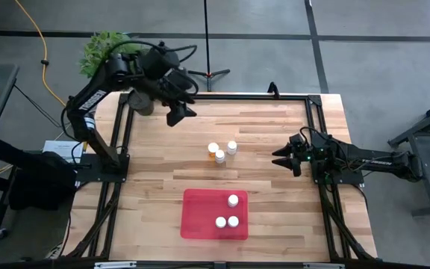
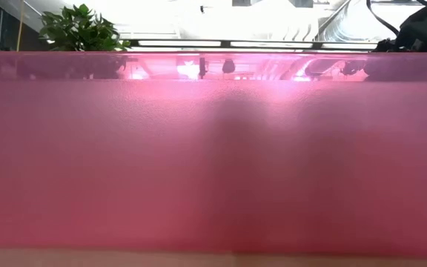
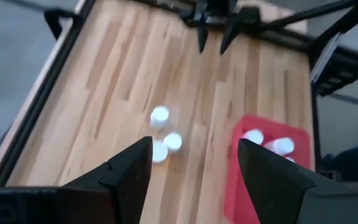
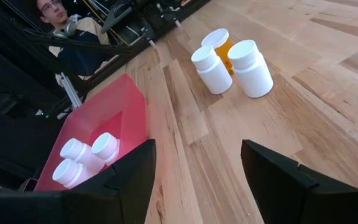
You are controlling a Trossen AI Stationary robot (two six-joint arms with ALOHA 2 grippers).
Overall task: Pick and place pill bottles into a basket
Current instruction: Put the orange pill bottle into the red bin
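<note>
High view: three white-capped pill bottles [image 1: 222, 151] cluster mid-table; three more lie in translucent red rectangular basket [image 1: 200, 224]. Left gripper [image 1: 180, 113] and right gripper [image 1: 283, 158] both spread, empty.

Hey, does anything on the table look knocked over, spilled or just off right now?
Nothing stands out. Three pill bottles stand upright together mid-table, three more sit inside the basket, and nothing is spilled.
</note>
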